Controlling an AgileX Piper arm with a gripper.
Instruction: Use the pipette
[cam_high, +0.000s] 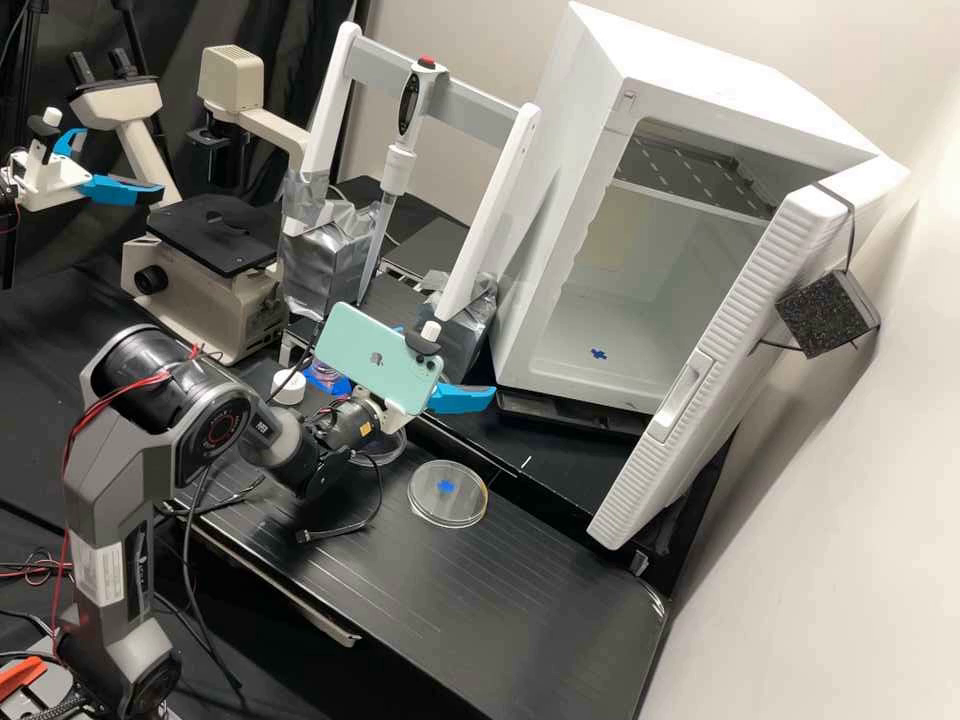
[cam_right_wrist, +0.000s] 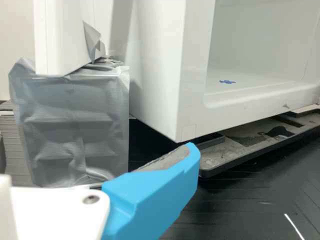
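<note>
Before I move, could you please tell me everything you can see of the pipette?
The pipette has a red top, a dark oval panel, a pale body and collar, and a long, translucent tube that looks like plastic or glass. It hangs at the grey crossbar of the white stand, slightly tilted, tube downward.

End effector (cam_high: 462, 398) seemingly spread apart

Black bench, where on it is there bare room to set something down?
The bench is bare between the round dish and the bench's right-hand corner, in the high view. The open white cabinet's floor also looks free around its blue mark. It's crowded between dish and pipette stand: arm, loose cable, white cap.
</note>
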